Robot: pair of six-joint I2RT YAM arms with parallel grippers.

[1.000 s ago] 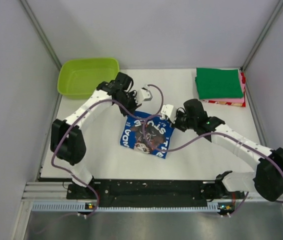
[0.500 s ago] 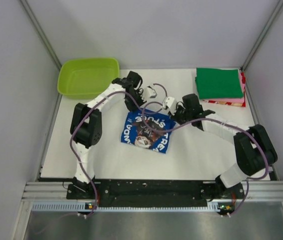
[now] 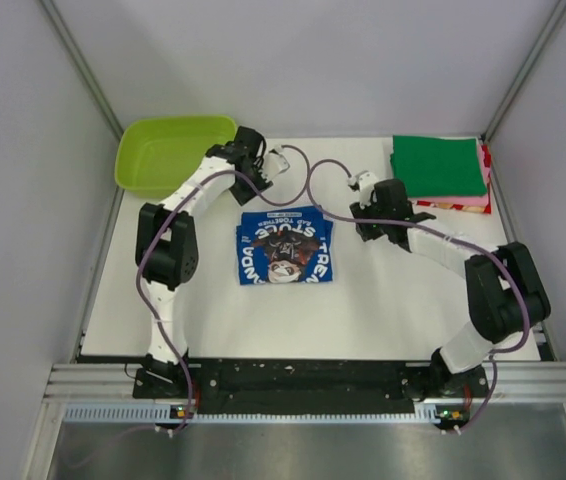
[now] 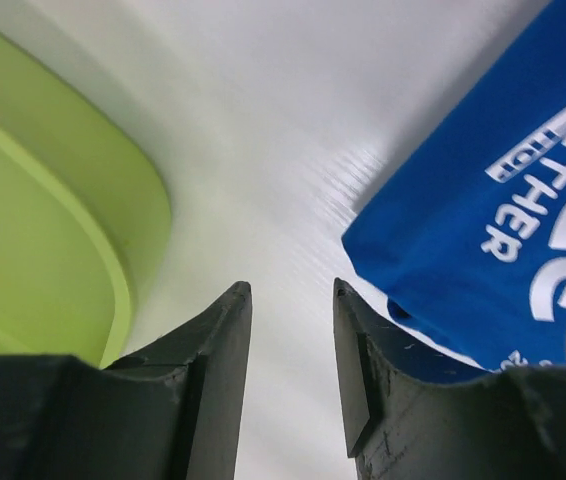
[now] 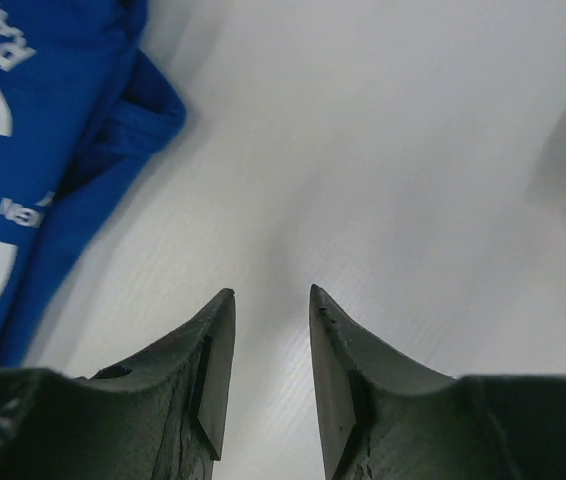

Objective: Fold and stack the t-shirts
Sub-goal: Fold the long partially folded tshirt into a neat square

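At ten o'clock sits the lime tub. Just beside it the left gripper hangs over the tabletop, jaws apart and empty. The blue shirt lies folded at centre, its long axis running nine to three. A second ago it lay skewed, with both grippers at its far edge. The right gripper, jaws apart and empty, is near the green shirt topping the stack at two o'clock.

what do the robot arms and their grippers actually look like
The left arm and right arm both have white links between bulky black joints, and a purplish cable trails loosely along them. The left gripper and right gripper each carry two matte black fingers that taper to blunt tips, with flat inner faces.
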